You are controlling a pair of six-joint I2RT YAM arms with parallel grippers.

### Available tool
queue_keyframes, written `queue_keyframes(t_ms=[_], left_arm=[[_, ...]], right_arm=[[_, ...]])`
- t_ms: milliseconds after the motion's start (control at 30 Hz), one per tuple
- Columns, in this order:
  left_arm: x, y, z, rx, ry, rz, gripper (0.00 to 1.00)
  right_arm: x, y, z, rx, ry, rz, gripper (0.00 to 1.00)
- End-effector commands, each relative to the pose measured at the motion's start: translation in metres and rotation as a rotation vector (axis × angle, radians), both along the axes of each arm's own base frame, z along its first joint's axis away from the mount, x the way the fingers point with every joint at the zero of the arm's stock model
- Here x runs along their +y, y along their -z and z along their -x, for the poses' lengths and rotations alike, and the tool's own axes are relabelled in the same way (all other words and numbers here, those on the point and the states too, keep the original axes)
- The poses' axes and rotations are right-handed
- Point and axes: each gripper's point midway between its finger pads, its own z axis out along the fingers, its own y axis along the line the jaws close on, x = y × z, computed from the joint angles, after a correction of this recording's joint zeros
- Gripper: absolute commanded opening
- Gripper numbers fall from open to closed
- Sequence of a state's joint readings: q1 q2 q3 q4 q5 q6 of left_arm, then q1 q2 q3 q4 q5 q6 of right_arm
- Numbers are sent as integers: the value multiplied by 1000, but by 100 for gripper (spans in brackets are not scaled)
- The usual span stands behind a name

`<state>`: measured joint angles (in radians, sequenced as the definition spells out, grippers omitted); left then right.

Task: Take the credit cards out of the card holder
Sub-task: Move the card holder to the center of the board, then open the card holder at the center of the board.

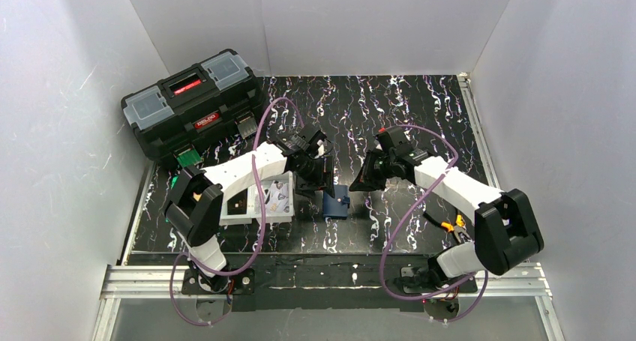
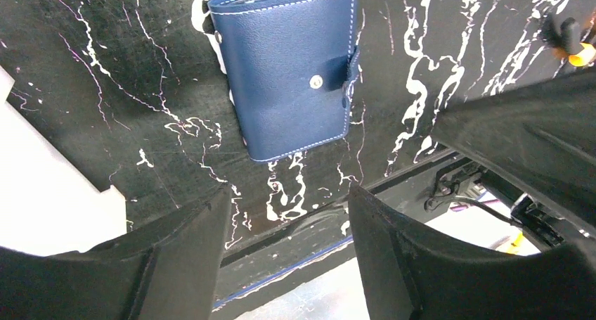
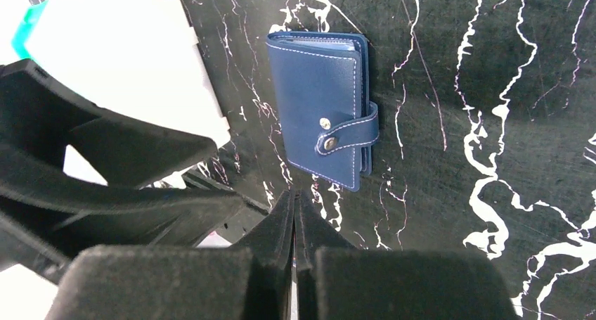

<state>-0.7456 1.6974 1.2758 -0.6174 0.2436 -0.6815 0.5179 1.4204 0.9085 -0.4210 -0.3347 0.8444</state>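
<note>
Left end effector [image 2: 288,246] hangs with its two fingers [image 2: 176,257] spread wide and nothing between them. The right end effector [image 3: 295,242] has its fingers pressed together on nothing.

The card holder [image 2: 292,74] lies flat on the black, white-veined surface [image 1: 420,109]. It is folded shut, with its strap unsnapped and loose at one edge. In the top view it sits between the two end effectors, a little nearer the arm bases. The tips of both are close to it, but neither touches it. A thin pale edge of inner pockets shows along one end of the holder in the right wrist view.

Just to the left of the holder, white printed sheets [image 1: 266,198] lie partly under the left arm. On the right, near that arm's elbow, a pair of orange-handled pliers [image 1: 450,225] rests on the surface. A black toolbox [image 1: 191,105] with grey lid compartments stands at the far left corner, well apart from the holder.
</note>
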Motion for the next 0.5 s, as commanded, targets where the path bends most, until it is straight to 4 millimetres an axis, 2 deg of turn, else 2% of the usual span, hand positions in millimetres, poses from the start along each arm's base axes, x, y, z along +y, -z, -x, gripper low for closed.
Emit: queue_keyframes(t_ms=[0, 133, 233, 333, 367, 467], left_arm=[[4, 4, 2, 2, 13, -29, 60], [13, 2, 5, -12, 32, -65, 60], [22, 5, 5, -22, 43, -108, 60], [29, 6, -1, -51, 33, -149, 59], [31, 5, -3, -63, 28, -164, 59], [36, 1, -8, -93, 4, -182, 58]], right_arm=[[-3, -13, 2, -26, -3, -6, 1], [-2, -21, 0, -58, 7, -16, 1], [-7, -10, -1, -47, -25, 75, 4], [-4, 2, -3, -36, -56, 139, 24], [-3, 9, -4, -26, -62, 172, 28], [6, 12, -10, -27, -86, 207, 38]])
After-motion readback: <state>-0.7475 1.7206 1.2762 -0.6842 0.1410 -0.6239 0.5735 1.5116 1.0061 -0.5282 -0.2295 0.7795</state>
